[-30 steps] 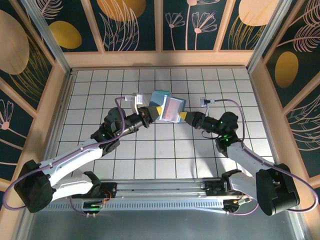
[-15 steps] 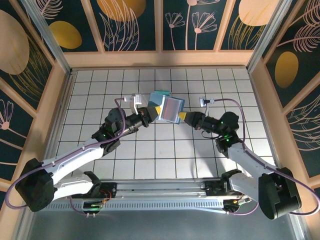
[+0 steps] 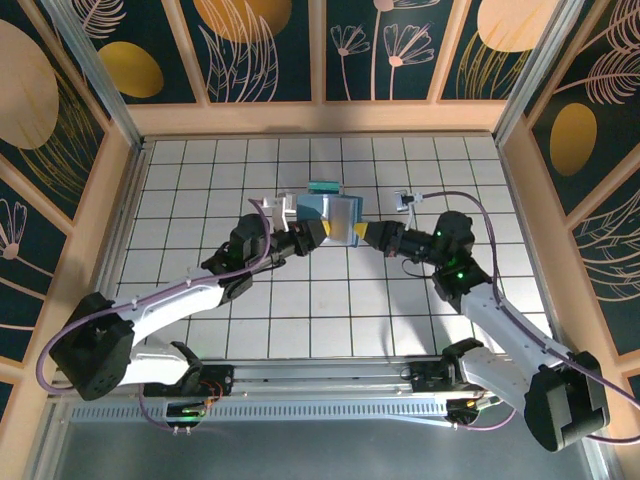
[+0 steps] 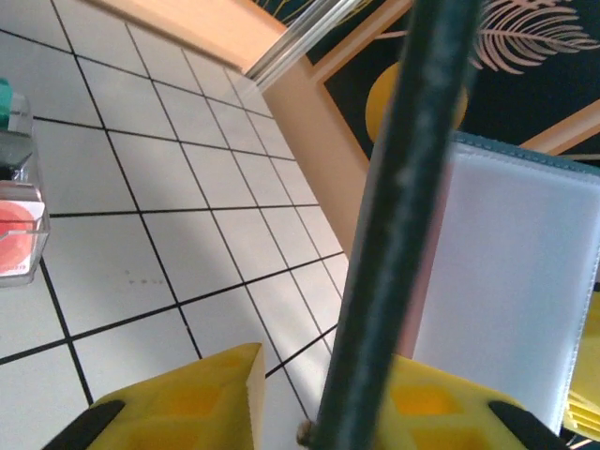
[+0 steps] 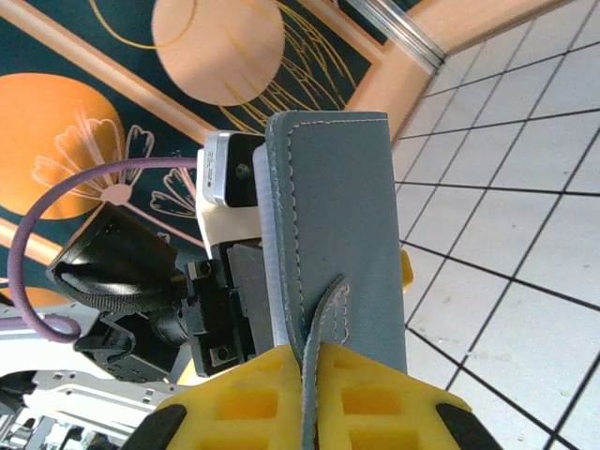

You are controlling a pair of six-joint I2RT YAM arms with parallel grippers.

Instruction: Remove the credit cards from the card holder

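Observation:
The slate-blue card holder (image 3: 338, 213) hangs above the tiles between both grippers. My right gripper (image 5: 314, 352) is shut on its stitched strap, and the holder's outer face (image 5: 337, 206) rises in front of it. My left gripper (image 4: 328, 361) is open. A dark edge (image 4: 403, 187) runs up between its yellow fingers, against the right one and clear of the left. Beside that edge is a whitish sleeve (image 4: 506, 281) of the holder. A teal-topped clear box shows just beyond the holder; whether it rests on the table I cannot tell.
White tiled table (image 3: 200, 180) with wooden walls (image 3: 320, 118) on three sides. A small clear piece with a red mark (image 4: 19, 234) sits at the left edge of the left wrist view. Open floor lies left and right of the arms.
The left gripper's jaws have parted from the holder's edge. The left arm has shifted right and the holder now stands more edge-on. The right gripper keeps its hold.

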